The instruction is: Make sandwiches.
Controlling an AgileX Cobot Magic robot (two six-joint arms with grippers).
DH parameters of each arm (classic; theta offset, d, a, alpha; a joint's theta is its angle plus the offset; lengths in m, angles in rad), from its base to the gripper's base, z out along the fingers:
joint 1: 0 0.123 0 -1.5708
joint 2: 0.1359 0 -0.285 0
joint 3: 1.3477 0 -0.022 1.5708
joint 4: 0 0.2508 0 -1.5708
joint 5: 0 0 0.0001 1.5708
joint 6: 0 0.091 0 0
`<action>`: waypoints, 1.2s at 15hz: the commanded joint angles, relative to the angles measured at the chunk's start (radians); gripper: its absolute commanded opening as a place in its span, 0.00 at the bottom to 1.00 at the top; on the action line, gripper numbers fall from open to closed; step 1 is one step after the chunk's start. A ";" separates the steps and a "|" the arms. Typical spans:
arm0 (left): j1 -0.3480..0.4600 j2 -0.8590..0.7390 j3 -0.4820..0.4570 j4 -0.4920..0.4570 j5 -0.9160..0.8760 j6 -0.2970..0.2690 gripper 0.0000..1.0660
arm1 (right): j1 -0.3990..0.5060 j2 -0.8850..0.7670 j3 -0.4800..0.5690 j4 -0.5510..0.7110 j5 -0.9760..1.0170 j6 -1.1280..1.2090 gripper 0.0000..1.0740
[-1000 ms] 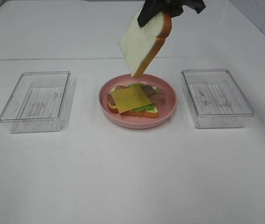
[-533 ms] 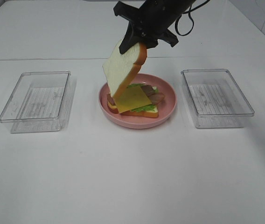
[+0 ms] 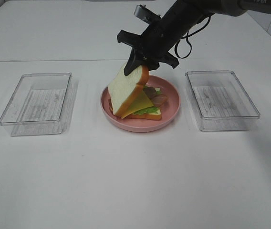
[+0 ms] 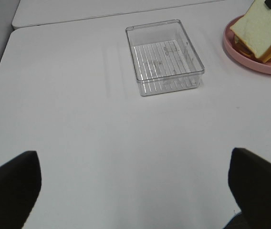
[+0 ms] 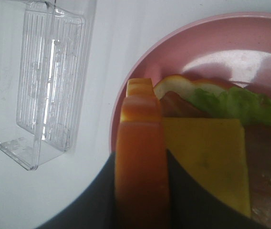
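Note:
The top bread slice (image 3: 125, 90) hangs tilted from my right gripper (image 3: 138, 64), which is shut on its crust edge (image 5: 140, 162). Its lower edge rests at the left side of the stack on the pink plate (image 3: 171, 110). That stack shows yellow cheese (image 3: 143, 101), green lettuce (image 3: 151, 109), bacon (image 3: 158, 98) and a bottom bread slice (image 3: 149, 116). The right wrist view looks down on the cheese (image 5: 207, 157) and lettuce (image 5: 235, 105). My left gripper (image 4: 135, 167) is open and empty above bare table, far from the plate (image 4: 250, 59).
A clear plastic tray (image 3: 37, 102) sits left of the plate and another clear tray (image 3: 221, 100) sits to its right; both hold nothing. The left tray (image 4: 164, 55) lies between my left gripper and the plate. White table surrounds everything.
My right gripper has come down and to the left with the bread slice, from high above the plate to where the slice's lower edge meets the stack. The left arm has stayed put.

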 commanded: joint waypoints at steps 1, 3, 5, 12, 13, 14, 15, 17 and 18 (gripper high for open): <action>0.000 -0.013 0.002 -0.001 -0.004 0.000 0.94 | 0.000 0.028 0.003 -0.053 0.016 0.014 0.06; 0.000 -0.013 0.002 -0.001 -0.004 0.000 0.94 | 0.000 0.020 0.003 -0.107 0.015 0.015 0.50; 0.000 -0.013 0.002 -0.001 -0.004 0.000 0.94 | 0.000 0.016 0.001 -0.153 0.015 0.015 0.75; 0.000 -0.013 0.002 -0.001 -0.004 0.000 0.94 | 0.000 -0.097 0.001 -0.383 0.020 0.015 0.84; 0.000 -0.013 0.002 -0.001 -0.004 0.000 0.94 | 0.000 -0.149 0.001 -0.420 0.070 0.015 0.84; 0.000 -0.013 0.002 -0.001 -0.004 0.000 0.94 | 0.000 -0.162 0.001 -0.430 0.089 0.015 0.84; 0.000 -0.013 0.002 -0.001 -0.004 0.000 0.94 | 0.000 -0.186 0.001 -0.456 0.128 0.027 0.84; 0.000 -0.013 0.002 -0.001 -0.004 0.000 0.94 | 0.000 -0.250 0.001 -0.570 0.245 0.066 0.84; 0.000 -0.013 0.002 -0.001 -0.004 0.000 0.94 | -0.001 -0.263 0.001 -0.594 0.271 0.071 0.84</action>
